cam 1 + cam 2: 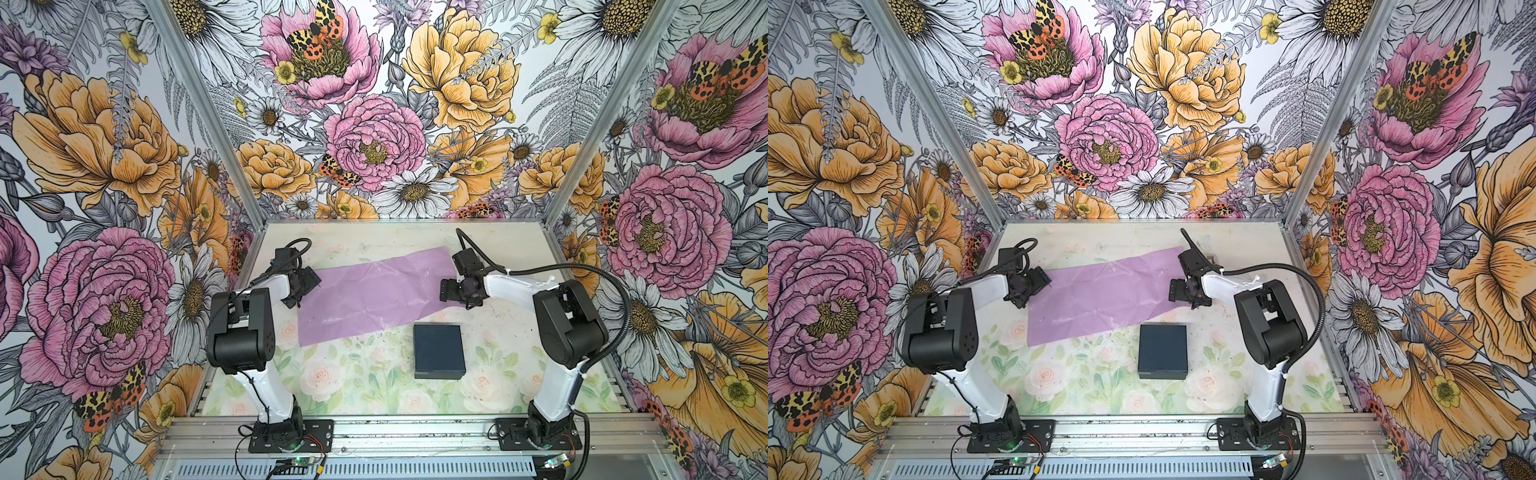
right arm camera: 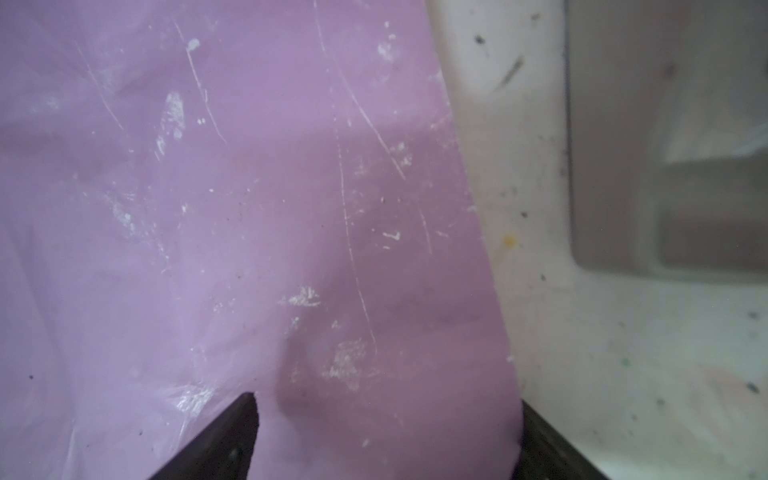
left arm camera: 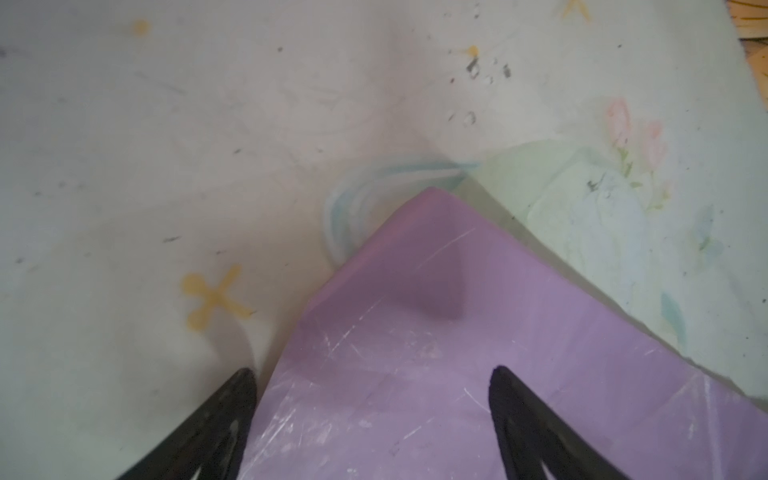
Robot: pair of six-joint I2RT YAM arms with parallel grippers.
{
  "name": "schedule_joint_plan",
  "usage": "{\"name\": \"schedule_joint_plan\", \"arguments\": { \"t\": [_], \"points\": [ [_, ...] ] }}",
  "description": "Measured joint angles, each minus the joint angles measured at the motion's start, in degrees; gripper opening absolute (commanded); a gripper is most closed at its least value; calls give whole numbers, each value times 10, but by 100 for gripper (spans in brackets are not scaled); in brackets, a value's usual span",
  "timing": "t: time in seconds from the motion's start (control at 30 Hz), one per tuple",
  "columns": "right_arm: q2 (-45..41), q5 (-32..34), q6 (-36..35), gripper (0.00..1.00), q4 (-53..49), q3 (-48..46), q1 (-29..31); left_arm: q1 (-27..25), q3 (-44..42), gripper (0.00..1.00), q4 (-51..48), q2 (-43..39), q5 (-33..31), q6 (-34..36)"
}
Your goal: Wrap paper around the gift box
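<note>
floral table (image 1: 353, 374), creased paper (image 1: 374, 291), gift box (image 1: 439, 351)

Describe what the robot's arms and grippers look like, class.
Both the left arm and right arm have glossy white link shells and bulky black joint housings. A ribbed black hose loops along the right arm; a thin black cable arches over the left. The left gripper and right gripper have black, tapering fingers.
</note>
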Motion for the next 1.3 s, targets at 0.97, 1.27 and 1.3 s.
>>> {"name": "schedule_joint_plan", "arguments": {
  "t": [0.97, 1.27, 1.3],
  "points": [
    [-412, -218, 15, 82, -101, -217, -49, -274, -225, 86, -68, -433, 89, -70],
    [-575, -320, 52, 80, -100, -350, -46, -468, -346, 82, 46, -500, 116, -163],
    [-580, -330, 57, 79, -99, -360, -46, -478, -347, 82, 54, -494, 117, -168]
  ]
}}
